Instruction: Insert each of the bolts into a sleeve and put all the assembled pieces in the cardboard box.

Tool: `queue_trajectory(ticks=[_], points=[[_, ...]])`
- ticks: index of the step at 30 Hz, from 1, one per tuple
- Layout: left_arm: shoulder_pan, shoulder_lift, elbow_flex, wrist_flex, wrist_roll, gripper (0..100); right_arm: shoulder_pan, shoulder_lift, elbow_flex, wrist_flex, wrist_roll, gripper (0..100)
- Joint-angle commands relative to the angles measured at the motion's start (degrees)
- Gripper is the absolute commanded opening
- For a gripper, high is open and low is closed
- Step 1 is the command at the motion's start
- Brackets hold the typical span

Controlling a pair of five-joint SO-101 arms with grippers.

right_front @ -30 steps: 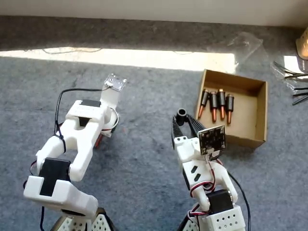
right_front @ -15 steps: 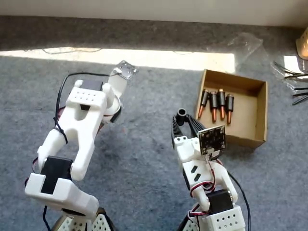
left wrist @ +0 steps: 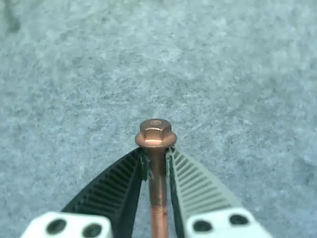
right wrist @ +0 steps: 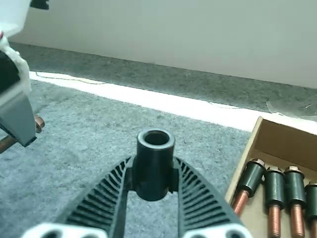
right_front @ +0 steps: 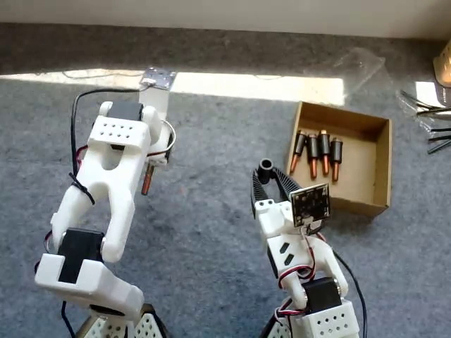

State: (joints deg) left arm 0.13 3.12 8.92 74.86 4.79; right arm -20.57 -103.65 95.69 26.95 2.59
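My left gripper (left wrist: 157, 166) is shut on a copper bolt (left wrist: 156, 163), its hex head pointing away from the wrist above grey carpet. From above, the bolt (right_front: 146, 179) hangs below the left arm's wrist. My right gripper (right wrist: 154, 176) is shut on a black sleeve (right wrist: 154, 163), held upright with its bore open at the top. In the high view the sleeve (right_front: 266, 167) sits at the fingertips, left of the cardboard box (right_front: 377, 165). Several assembled bolt-and-sleeve pieces (right_front: 317, 155) lie side by side in the box, and they (right wrist: 277, 193) appear beside the sleeve.
Grey carpet with a sunlit strip (right_front: 239, 86) runs along the back. Clear plastic wrap (right_front: 359, 67) lies behind the box. Black cable ties (right_front: 430, 113) lie at the far right edge.
The left arm has lifted and swung toward the back left, carrying the bolt off the carpet. The right arm with the sleeve has stayed still.
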Motion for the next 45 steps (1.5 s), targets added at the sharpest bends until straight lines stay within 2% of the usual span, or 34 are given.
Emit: queue_trajectory(ticks=[1, 5, 12, 17, 24, 28, 34, 41, 45], points=[[-2.6, -0.7, -3.3, 0.7, 4.5, 1, 0.3, 0.3, 7.6, -2.2, -0.1, 0.4], [-2.7, -0.7, -3.4, 0.7, 2.5, 1, -0.3, 0.3, 7.6, -2.2, -0.3, 0.4], [-2.9, -3.3, -5.6, 0.8, -4.0, 1, -9.2, -0.2, 7.6, -2.5, -0.1, 0.4], [-2.7, -15.7, -5.0, 0.8, -4.6, 1, -13.4, -0.2, 7.8, -4.7, -0.1, 0.4], [-2.9, -34.2, 4.1, 0.3, -4.9, 1, -18.4, -0.2, 7.7, -13.0, -0.1, 0.4], [-2.7, -41.4, 7.4, -0.3, -10.2, 1, -20.1, -0.2, 7.8, -12.9, -0.1, 0.4], [-2.6, -52.4, 16.5, -7.3, -11.2, 1, -19.8, 0.1, 7.9, -11.3, -0.1, 0.4], [-2.5, -66.8, 31.7, -21.6, -11.2, 1, -19.9, -0.1, 7.9, -5.8, -0.1, 0.4], [0.3, -73.5, 40.0, -29.6, -11.1, 1, -20.2, -0.1, 7.9, -4.1, -0.1, 0.4]])
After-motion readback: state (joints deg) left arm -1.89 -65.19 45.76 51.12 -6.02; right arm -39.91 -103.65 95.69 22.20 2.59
